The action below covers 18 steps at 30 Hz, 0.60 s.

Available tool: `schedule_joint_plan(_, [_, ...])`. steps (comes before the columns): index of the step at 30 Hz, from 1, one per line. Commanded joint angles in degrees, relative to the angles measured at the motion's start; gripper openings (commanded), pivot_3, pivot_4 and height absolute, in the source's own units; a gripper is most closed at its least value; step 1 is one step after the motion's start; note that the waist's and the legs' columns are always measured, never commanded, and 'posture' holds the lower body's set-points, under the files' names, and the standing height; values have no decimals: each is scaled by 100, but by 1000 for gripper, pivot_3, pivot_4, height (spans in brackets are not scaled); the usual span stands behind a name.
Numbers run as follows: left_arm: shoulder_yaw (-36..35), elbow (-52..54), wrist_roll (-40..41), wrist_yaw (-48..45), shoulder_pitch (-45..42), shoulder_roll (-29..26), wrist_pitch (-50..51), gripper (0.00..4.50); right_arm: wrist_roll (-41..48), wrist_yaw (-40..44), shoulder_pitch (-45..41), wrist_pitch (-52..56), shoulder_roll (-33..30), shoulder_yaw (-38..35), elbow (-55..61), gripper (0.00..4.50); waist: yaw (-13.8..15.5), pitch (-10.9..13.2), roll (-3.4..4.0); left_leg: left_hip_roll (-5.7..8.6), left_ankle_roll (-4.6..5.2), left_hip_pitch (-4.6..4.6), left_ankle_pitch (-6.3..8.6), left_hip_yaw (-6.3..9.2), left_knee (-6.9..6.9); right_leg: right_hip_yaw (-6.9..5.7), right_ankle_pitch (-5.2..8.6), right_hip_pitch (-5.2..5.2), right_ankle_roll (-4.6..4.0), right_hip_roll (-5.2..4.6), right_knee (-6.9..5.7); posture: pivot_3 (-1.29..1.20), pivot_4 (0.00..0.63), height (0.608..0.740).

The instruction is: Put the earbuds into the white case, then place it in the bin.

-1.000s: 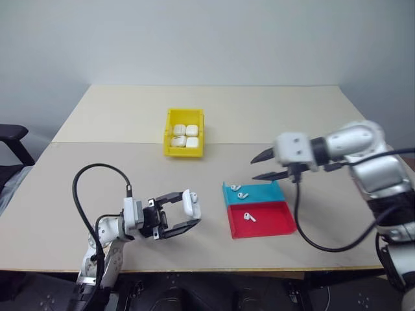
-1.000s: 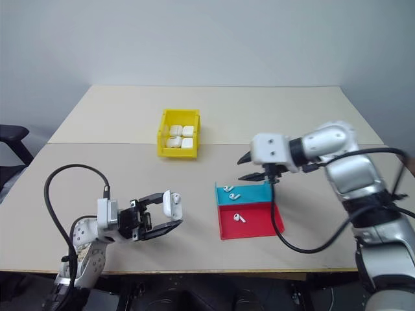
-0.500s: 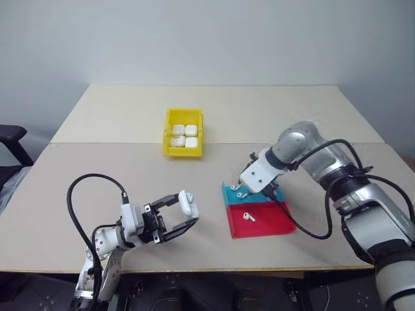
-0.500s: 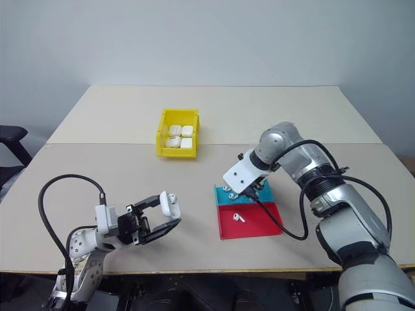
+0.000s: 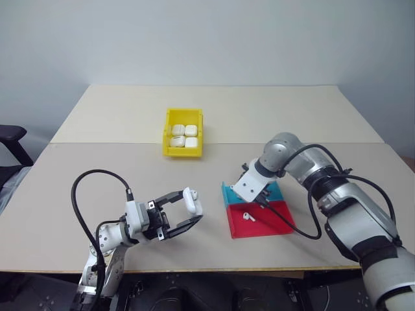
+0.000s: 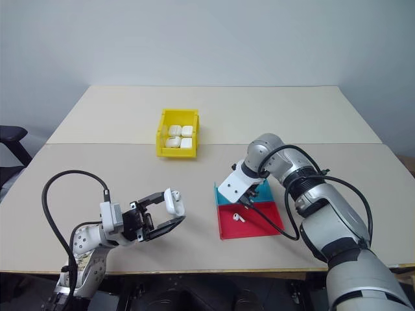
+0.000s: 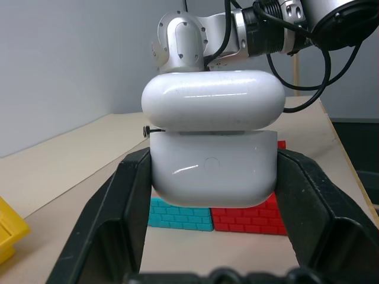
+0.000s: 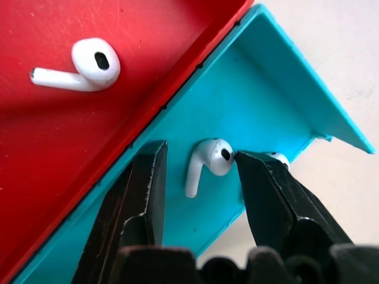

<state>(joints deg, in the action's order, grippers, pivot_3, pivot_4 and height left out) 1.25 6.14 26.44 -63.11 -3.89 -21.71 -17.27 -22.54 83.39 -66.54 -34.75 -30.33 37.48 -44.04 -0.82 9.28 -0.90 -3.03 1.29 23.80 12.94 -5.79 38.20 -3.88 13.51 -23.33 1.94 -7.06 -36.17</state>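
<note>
My left gripper (image 5: pixel 192 209) is shut on the white case (image 5: pixel 191 202) and holds it just above the table's near left. In the left wrist view the white case (image 7: pixel 213 163) sits between both fingers, its lid open. My right gripper (image 5: pixel 249 195) points down into the teal half of the tray (image 5: pixel 275 220). Its fingers (image 8: pixel 145 177) stand open on either side of one earbud (image 8: pixel 208 158). A second earbud (image 8: pixel 83 65) lies on the red half. Another earbud (image 8: pixel 278 157) peeks out behind the other finger. The yellow bin (image 5: pixel 166 135) stands mid-table.
Several white cases (image 5: pixel 184 135) lie inside the bin. Bare tabletop (image 5: pixel 117 129) lies around the bin and between the two arms. A black cable (image 5: pixel 81 201) loops up from the left wrist. A dark chair (image 5: pixel 11 146) stands past the table's left edge.
My right arm has swung down from above the table, and its gripper now points down into the tray's teal half. The left gripper with the case has stayed put.
</note>
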Motion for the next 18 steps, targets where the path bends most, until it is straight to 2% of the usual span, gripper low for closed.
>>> schedule_joint_plan(1, [44, 88, -36, 47, -22, 14, -104, 2779, -11, 52, -154, -36, 28, -73, 4, 2245, 0, 0, 0, 0, 0, 0, 0, 0, -1, 0, 0, 0, 0, 0, 0, 0, 150, 740])
schedule_joint_plan(18, [56, 76, -152, 201, 19, 73, -258, 2779, -81, 54, -130, -232, 88, -30, -198, 2245, -2, 0, 0, 0, -1, -2, -1, 0, -1, 0, 0, 1, -1, 0, -1, 0, 150, 740])
